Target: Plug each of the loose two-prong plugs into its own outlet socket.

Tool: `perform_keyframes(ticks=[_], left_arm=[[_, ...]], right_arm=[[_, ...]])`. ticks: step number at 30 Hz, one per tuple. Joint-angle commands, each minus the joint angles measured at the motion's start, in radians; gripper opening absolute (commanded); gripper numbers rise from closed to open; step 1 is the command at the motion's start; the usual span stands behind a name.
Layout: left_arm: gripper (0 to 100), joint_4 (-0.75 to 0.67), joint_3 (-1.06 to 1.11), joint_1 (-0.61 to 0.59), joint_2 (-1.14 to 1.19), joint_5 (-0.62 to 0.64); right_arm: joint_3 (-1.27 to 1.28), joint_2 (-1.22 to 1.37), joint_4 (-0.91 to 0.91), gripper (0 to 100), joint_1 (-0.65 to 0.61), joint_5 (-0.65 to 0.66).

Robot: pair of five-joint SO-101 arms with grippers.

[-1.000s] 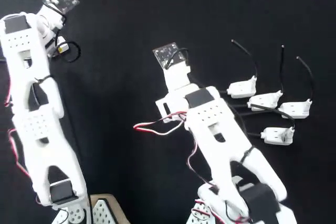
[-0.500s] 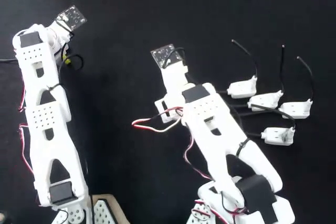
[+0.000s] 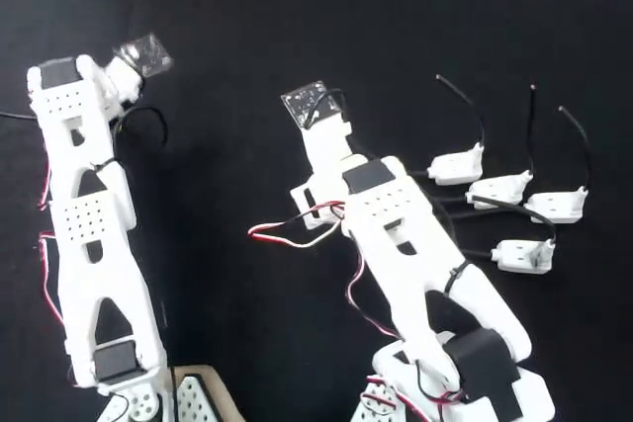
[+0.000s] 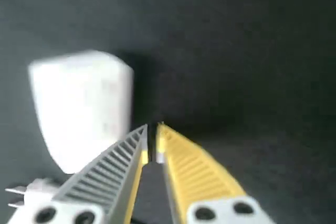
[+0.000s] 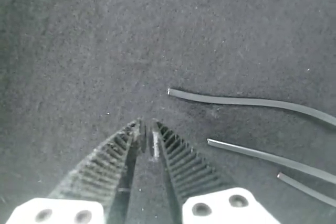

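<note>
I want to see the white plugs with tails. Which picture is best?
The high view: four white plugs lie together, whole, cords attached. The right wrist view has three cord ends past the right gripper. The left wrist view has one white block close up, perhaps another plug.

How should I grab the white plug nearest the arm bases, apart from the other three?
I'd take the plug by the middle of its white body, across the narrower width, bringing the right claw straight down. It lies flat on the table with bare cloth along both long sides; a cord leaves each end.
</note>
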Motion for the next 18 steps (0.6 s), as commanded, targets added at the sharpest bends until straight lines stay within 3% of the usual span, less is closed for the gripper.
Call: perform_keyframes(ticks=[1,10,18], left_arm=[[3,0.089,-0.102,-0.005,-0.029,0.023],[3,0.092,-0.113,0.028,-0.038,0.152],[3,0.092,-0.116,0.001,-0.259,0.313]], right_arm=[[-0.044,0.001,-0.021,1.2,-0.003,0.008],[-0.044,0.001,-0.021,1.2,0.0,0.015],[-0.044,0.001,-0.021,1.2,0.002,0.034]])
